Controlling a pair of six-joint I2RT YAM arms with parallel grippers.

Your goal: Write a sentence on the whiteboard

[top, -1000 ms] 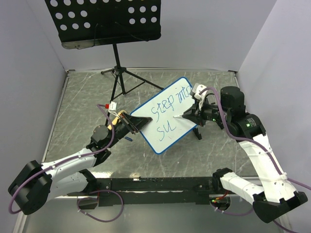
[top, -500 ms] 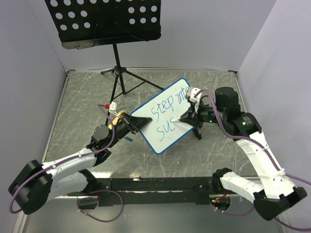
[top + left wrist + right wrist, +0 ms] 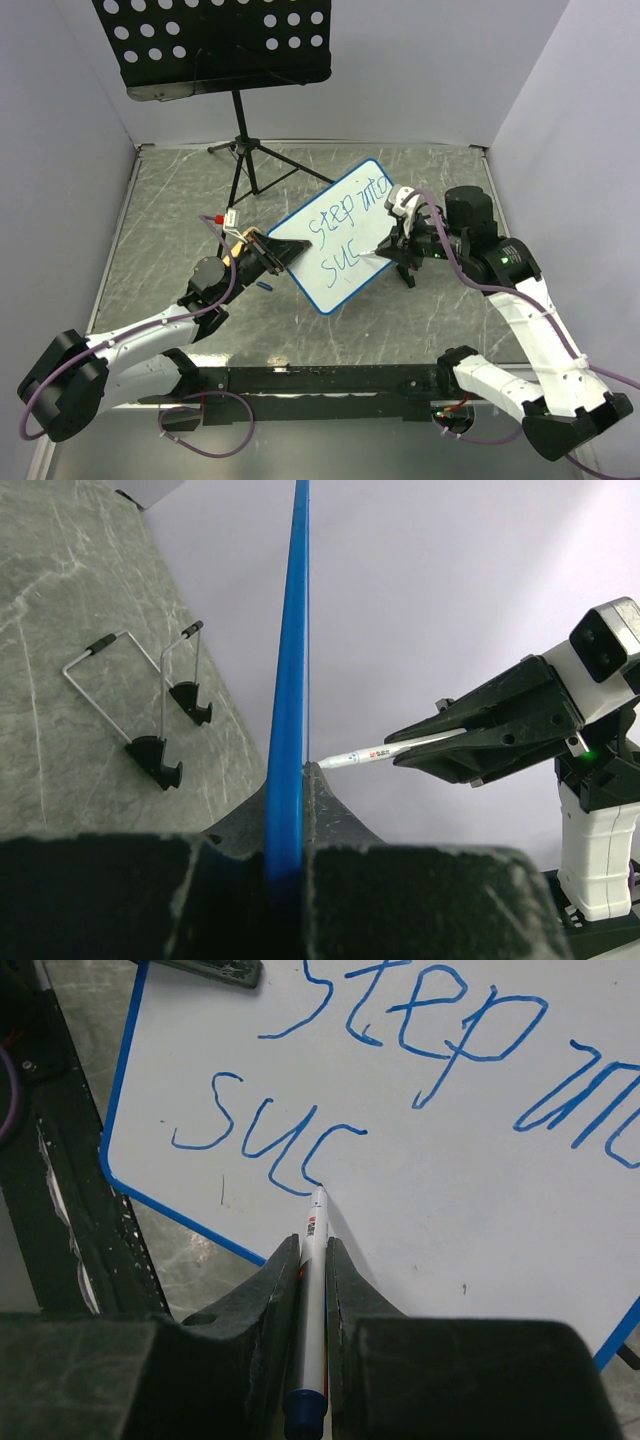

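Touching the whiteboard (image 3: 470, 1220), marker (image 3: 316, 1222) clamped in right pincer (image 3: 312, 1250).

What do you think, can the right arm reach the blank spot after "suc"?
Probably yes. The right tool holds the marker, tip at the c, and the whiteboard beside it is bare.

White-black arms (image 3: 545, 335), purple cables (image 3: 19, 415)

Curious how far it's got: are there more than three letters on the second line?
No, the second line on the board reads only "suc", the pen at its c.
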